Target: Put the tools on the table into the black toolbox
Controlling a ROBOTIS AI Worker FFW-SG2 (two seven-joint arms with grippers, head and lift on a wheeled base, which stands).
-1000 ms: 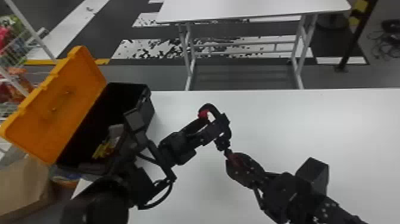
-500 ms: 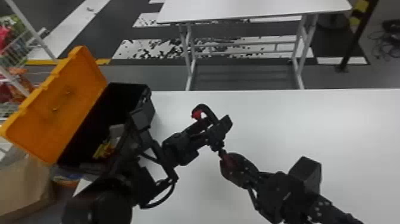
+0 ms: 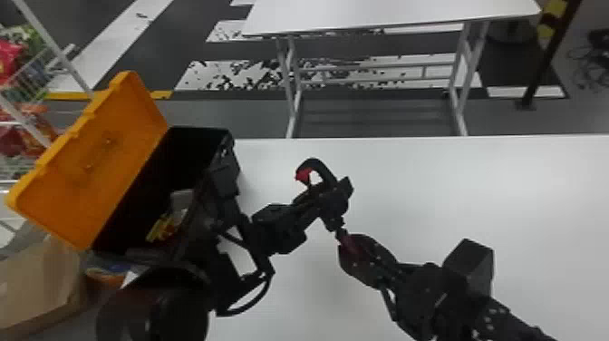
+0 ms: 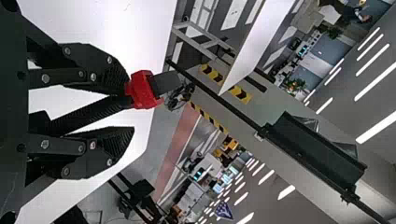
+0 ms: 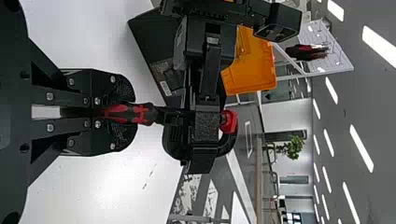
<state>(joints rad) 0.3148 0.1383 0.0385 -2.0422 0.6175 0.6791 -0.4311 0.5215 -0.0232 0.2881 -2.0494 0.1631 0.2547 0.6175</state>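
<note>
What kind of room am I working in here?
Probably an indoor lab or workshop: a white folding-type table stands on a floor with striped markings, a yellow-and-black striped post rises beside it, and a wire rack holds goods.

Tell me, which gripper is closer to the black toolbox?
Left. The left gripper is over the table, just to the right of the toolbox; the right gripper is farther right, beyond the left one.
</note>
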